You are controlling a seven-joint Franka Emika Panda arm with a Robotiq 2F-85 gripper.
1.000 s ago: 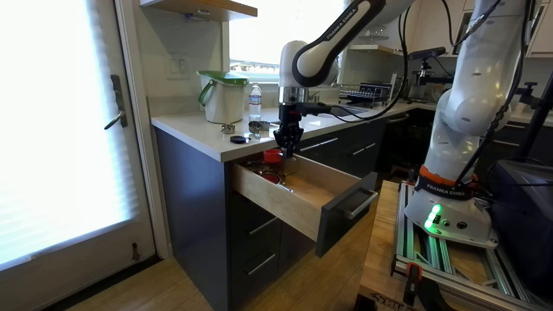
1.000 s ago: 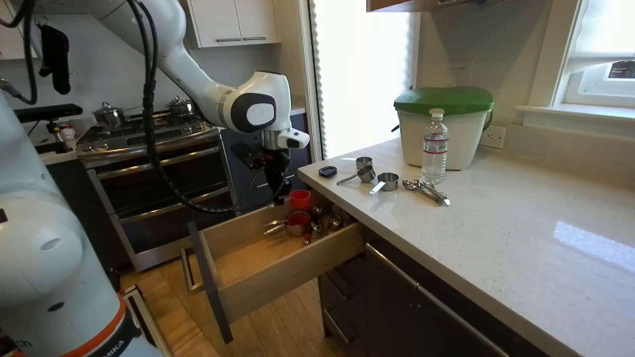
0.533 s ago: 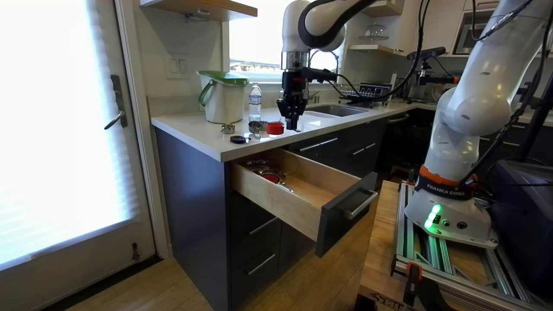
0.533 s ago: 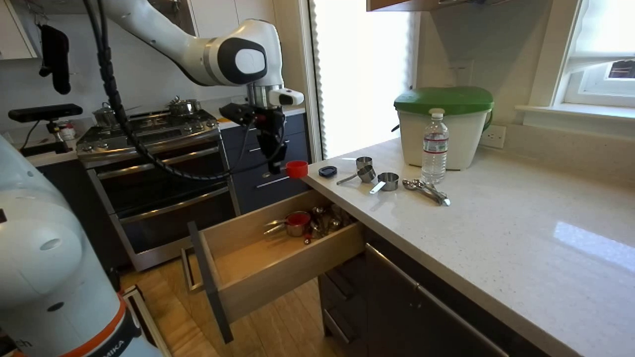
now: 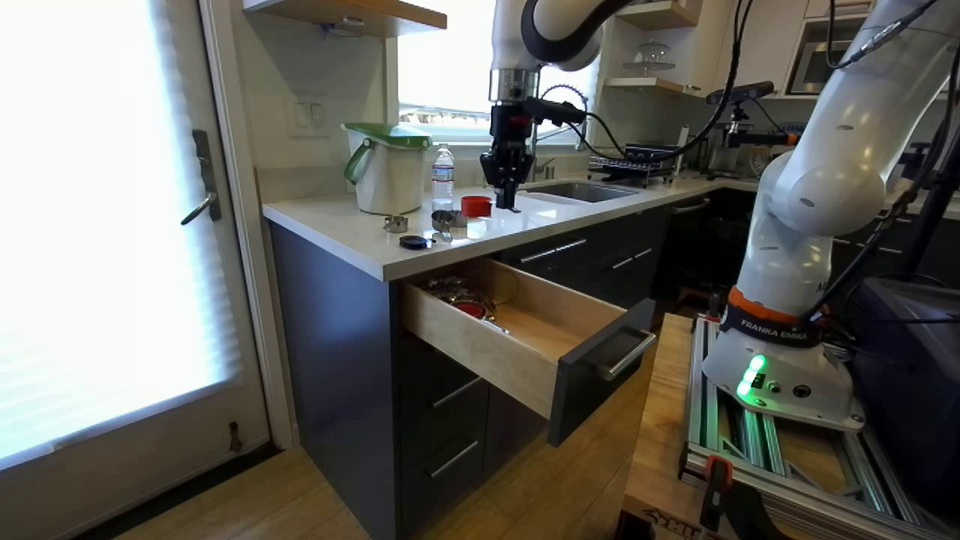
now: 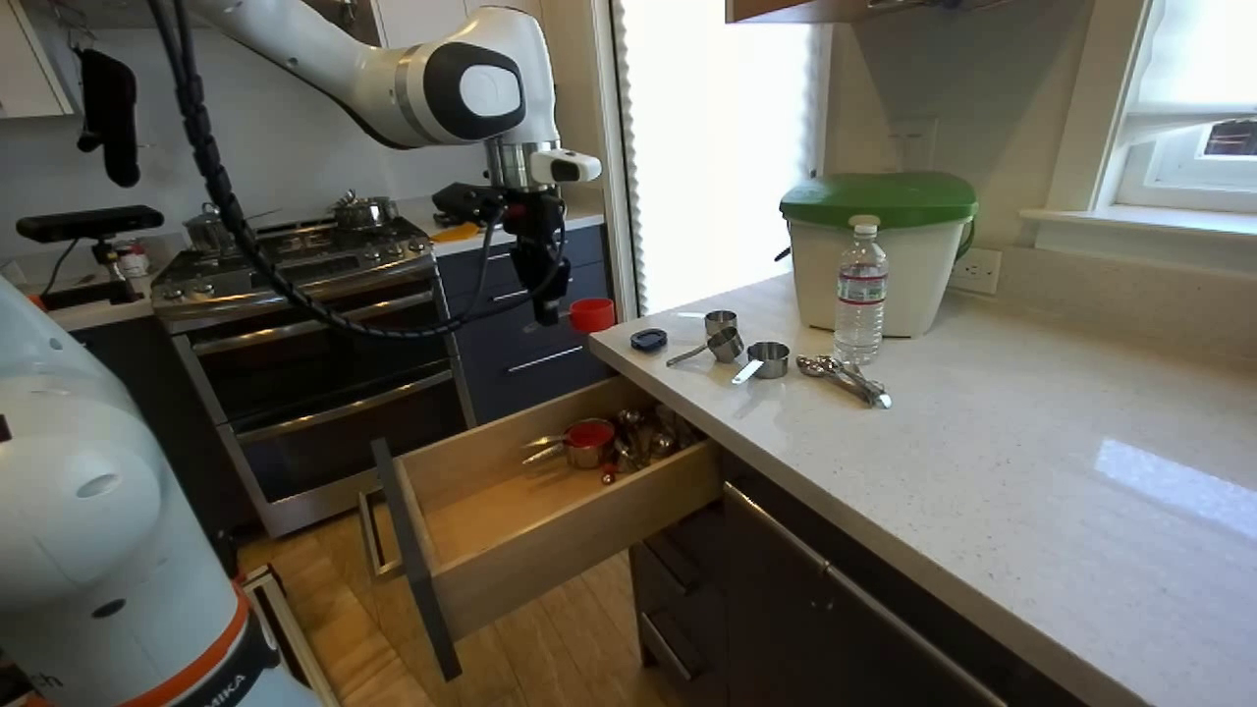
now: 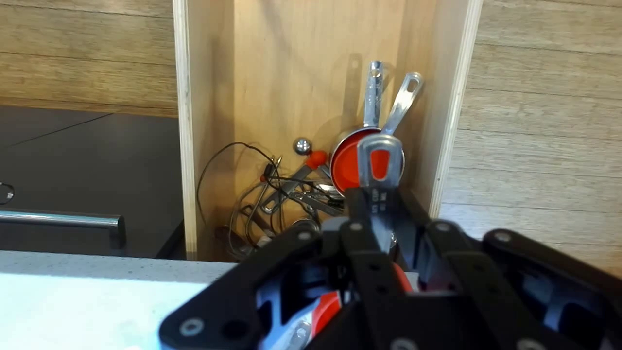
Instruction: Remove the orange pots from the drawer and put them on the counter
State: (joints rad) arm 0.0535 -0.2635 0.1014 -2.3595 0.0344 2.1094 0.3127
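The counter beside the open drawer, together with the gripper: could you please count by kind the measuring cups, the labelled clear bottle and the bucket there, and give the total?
Steel measuring cups on the counter: 3
Red measuring cup, held in the gripper: 1
Labelled clear plastic bottle on the counter: 1
Green-lidded white bucket on the counter: 1
Total: 6

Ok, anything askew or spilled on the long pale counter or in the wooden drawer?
One round silver metal measuring cup on the counter sits tilted, unlike the upright one beside it. In the drawer, a thin black cord loops untidily over jumbled metal utensils. No spill shows.
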